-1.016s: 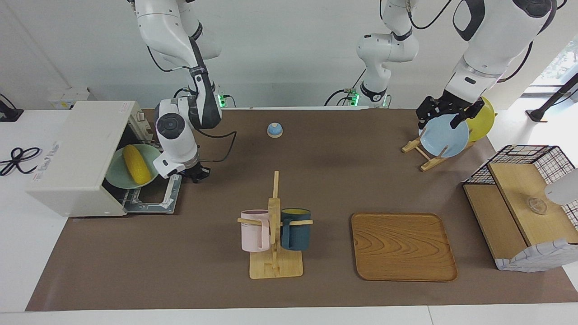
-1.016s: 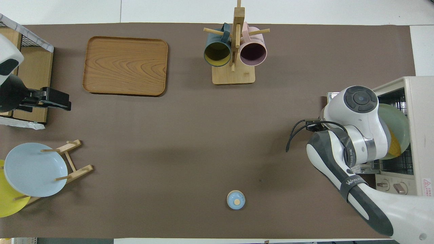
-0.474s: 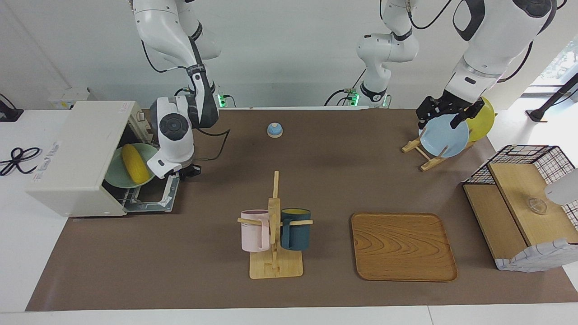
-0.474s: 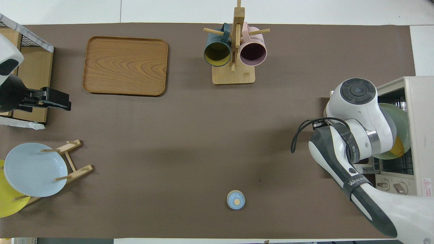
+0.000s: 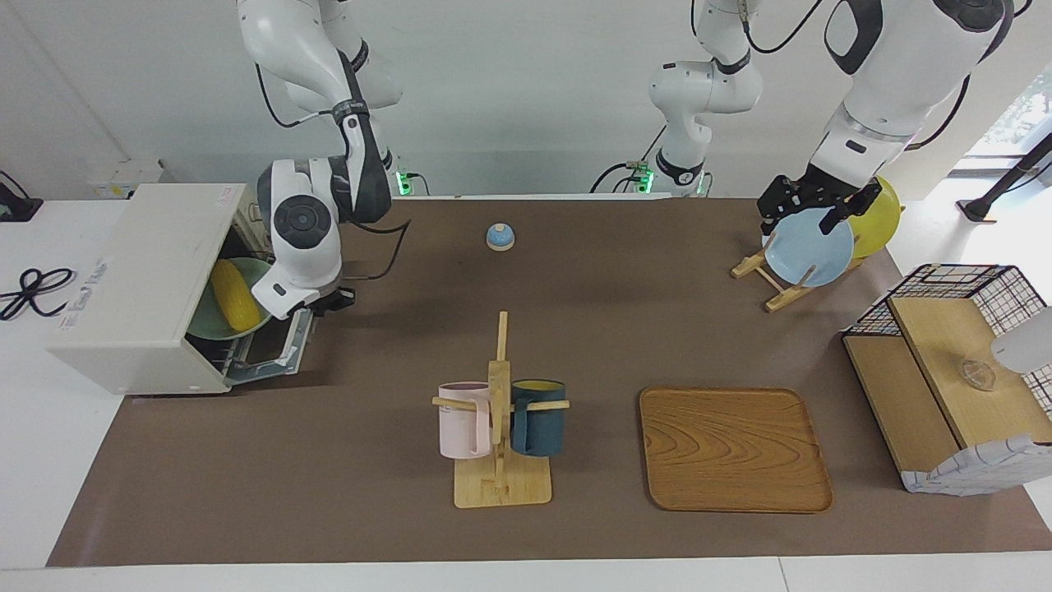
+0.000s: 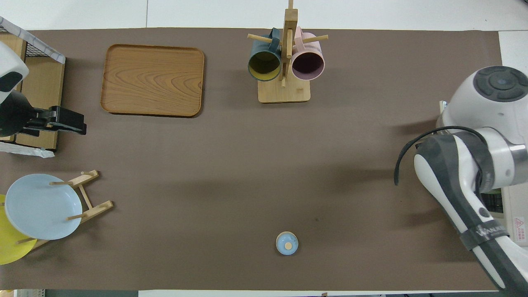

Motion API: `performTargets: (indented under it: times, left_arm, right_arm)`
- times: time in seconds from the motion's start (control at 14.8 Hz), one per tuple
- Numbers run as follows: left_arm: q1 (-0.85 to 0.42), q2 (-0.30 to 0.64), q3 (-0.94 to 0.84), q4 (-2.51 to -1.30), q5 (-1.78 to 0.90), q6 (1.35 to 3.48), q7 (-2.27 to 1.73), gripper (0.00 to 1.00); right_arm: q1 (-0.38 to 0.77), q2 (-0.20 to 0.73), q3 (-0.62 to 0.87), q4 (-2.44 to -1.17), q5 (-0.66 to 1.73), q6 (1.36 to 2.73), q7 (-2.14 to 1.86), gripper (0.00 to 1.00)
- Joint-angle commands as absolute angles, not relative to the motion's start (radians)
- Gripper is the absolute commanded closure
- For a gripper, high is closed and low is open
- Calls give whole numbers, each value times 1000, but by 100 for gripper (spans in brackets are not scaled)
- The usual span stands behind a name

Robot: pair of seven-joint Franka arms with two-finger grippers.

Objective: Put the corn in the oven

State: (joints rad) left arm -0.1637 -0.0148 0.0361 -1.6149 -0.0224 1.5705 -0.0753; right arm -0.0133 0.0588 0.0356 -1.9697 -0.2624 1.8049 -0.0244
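The cream-white oven [image 5: 140, 271] stands at the right arm's end of the table. Inside it the yellow corn [image 5: 233, 296] lies on a pale green plate [image 5: 212, 329]. The oven's drop-down door [image 5: 275, 349] is tilted partway up. My right gripper [image 5: 333, 300] is shut and sits low against the door's outer edge, holding nothing. In the overhead view the right arm [image 6: 482, 123] covers the corn and most of the oven [image 6: 513, 206]. My left gripper [image 5: 814, 210] [image 6: 78, 126] waits open high between the plate rack and the basket shelf.
A blue plate [image 5: 809, 247] and a yellow plate [image 5: 875, 218] stand in a wooden rack. A mug rack [image 5: 500, 411] and a wooden tray [image 5: 734, 450] lie farther from the robots. A wire-and-wood basket shelf [image 5: 945, 370] stands at the left arm's end. A small blue knob [image 5: 500, 237] sits near the robots.
The right gripper has moved up and toward the oven. The door has swung from flat to partly raised, hiding more of the plate and corn. The left arm has not moved.
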Motion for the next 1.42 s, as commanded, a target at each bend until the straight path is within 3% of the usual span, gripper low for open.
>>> performTargets:
  times: [0.0, 0.95, 1.15, 1.29, 1.35]
  left_arm:
    - [-156, -20, 29, -1606, -2, 1551, -74, 0]
    - [-156, -20, 29, -1608, -2, 1552, -74, 0]
    - [-156, -20, 29, -1608, -2, 1551, -74, 0]
    - [-156, -20, 29, -1606, -2, 1551, -74, 0]
    - [-156, -20, 29, -1608, -2, 1551, -74, 0]
  right_arm:
    - [-96, 57, 23, -1973, -299, 1830, -126, 100]
    - [-201, 9, 21, -1971, -181, 1822, -258, 97]
    - [-193, 12, 23, -1967, -106, 1833, -247, 58]
    - [-192, 17, 28, -1941, -92, 1816, -250, 8]
    - [-192, 17, 31, -1928, -92, 1809, -250, 0]
